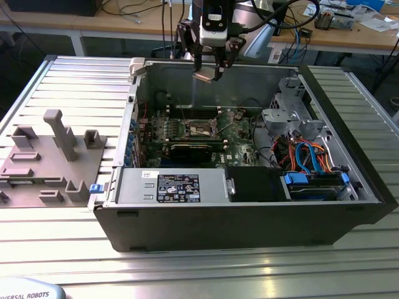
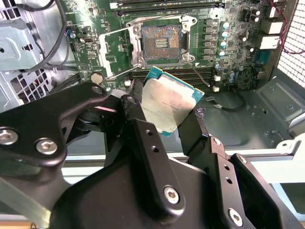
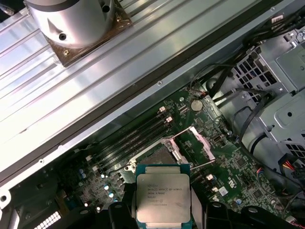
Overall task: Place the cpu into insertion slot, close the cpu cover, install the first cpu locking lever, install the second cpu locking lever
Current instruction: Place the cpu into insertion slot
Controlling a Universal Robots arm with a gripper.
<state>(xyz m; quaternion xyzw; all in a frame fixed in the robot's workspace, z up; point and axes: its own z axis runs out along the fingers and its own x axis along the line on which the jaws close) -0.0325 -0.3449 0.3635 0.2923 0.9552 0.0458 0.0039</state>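
Straight above the insertion slot the room is free; the cpu cover stands open beside it, the drive cage well apart.

Open PC case w/ PSU, blue cables; grey fixture at the exterior view's left.

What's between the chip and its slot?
Nothing, just air: in the exterior view the held cpu hangs above the open slot.

Matt silver-grey metal top on the cpu; shiny metal rim around the insertion slot.
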